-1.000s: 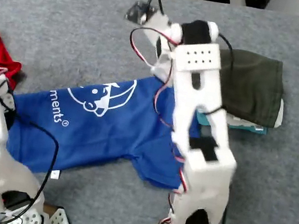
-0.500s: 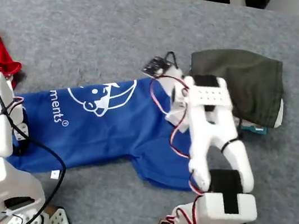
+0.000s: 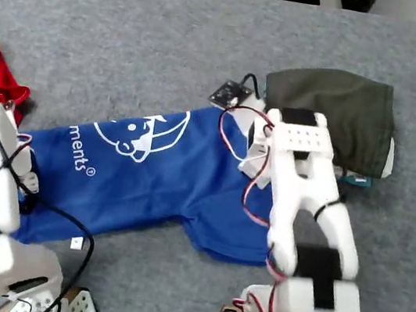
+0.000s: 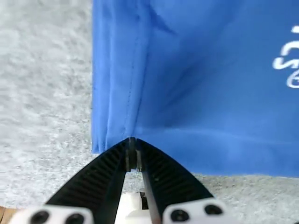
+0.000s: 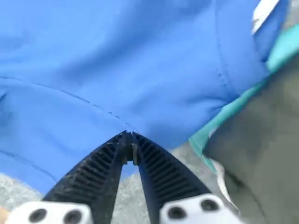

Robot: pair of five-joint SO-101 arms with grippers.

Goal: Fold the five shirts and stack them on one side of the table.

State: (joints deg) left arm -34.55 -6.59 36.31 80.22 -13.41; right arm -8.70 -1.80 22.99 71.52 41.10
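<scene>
Blue white-printed cotton shirt (image 3: 150, 171), left gripper (image 4: 132, 145) shut and empty at its hem, right gripper (image 5: 129, 141) shut and empty over its opposite end (folded olive-green shirt (image 3: 345, 114) alongside)

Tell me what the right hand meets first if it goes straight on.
The blue shirt: the right hand, shut, has its tips at a seam of it, apparently not pinching it. Going on, it would press into that cloth.

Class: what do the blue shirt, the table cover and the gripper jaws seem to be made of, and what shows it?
The blue shirt looks like soft matt cloth, perhaps cotton knit: it creases and has a stitched hem. The table cover seems grey felt or short carpet: fuzzy, mottled surface. The left gripper has jaws of black, probably plastic, matt with moulded ridges.
</scene>
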